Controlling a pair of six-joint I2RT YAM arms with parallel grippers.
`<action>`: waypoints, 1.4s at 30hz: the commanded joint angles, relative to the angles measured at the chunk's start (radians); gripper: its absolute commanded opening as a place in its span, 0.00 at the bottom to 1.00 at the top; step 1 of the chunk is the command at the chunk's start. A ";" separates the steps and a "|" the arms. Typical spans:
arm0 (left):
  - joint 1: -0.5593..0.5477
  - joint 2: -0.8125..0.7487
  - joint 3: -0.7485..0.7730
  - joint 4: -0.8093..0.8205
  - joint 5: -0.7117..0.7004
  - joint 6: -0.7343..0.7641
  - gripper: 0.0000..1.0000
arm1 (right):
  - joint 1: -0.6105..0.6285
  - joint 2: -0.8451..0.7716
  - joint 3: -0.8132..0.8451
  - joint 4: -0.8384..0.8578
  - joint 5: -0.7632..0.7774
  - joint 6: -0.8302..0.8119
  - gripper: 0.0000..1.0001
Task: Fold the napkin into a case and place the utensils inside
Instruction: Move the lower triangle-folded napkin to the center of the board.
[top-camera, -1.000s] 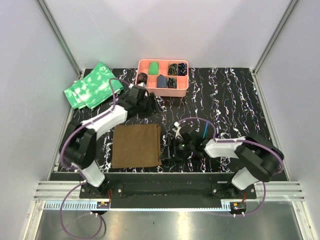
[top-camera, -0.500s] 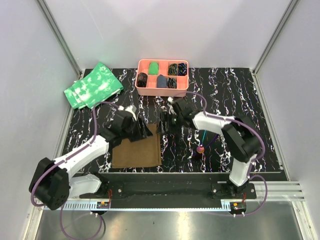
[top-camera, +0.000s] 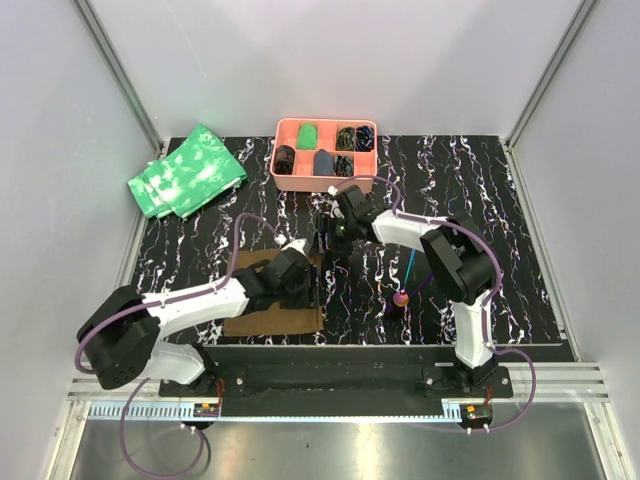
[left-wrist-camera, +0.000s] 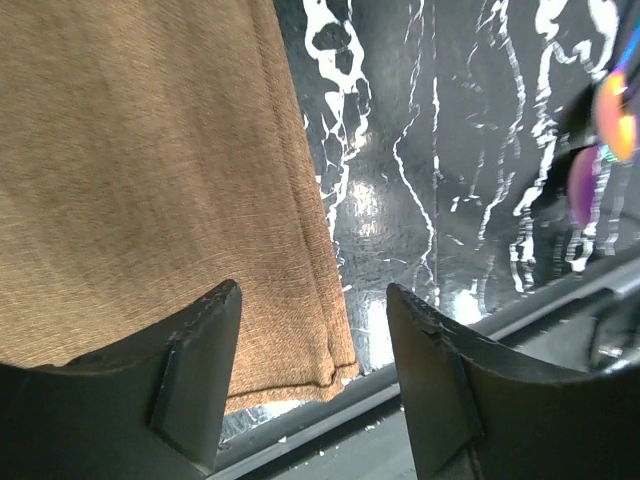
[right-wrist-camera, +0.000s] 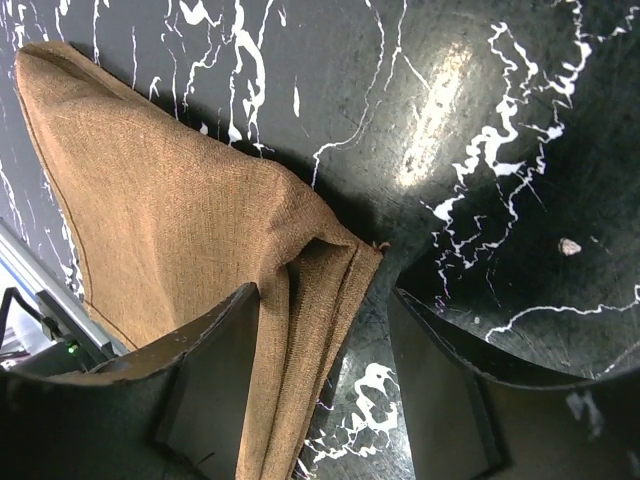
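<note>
- Brown napkin (top-camera: 280, 320) lies folded in layers at the counter's (top-camera: 480, 200) near edge, with the left claw (top-camera: 305, 275) over its right side. The right claw (top-camera: 325, 238) hangs at its far right corner. Utensils (top-camera: 403, 292) lie loose, well off to the right.
- Left wrist: the left claw (left-wrist-camera: 312, 300) is wide open, straddling the napkin's (left-wrist-camera: 150, 180) near right corner and gripping nothing.
- Right wrist: the right claw (right-wrist-camera: 322, 295) is open around the napkin's (right-wrist-camera: 180, 220) layered corner, not pinching it.
- Likely partway through folding: the case looks unfinished, and the utensils are not yet inside.
</note>
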 joint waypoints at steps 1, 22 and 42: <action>-0.050 0.043 0.066 0.010 -0.133 -0.019 0.60 | -0.011 0.024 0.030 -0.021 -0.011 -0.028 0.63; -0.227 0.175 0.094 -0.002 -0.204 -0.113 0.32 | -0.079 0.073 0.022 -0.010 -0.002 -0.064 0.02; -0.302 0.236 0.224 -0.008 -0.224 -0.096 0.41 | -0.160 0.089 0.118 -0.102 -0.091 -0.231 0.09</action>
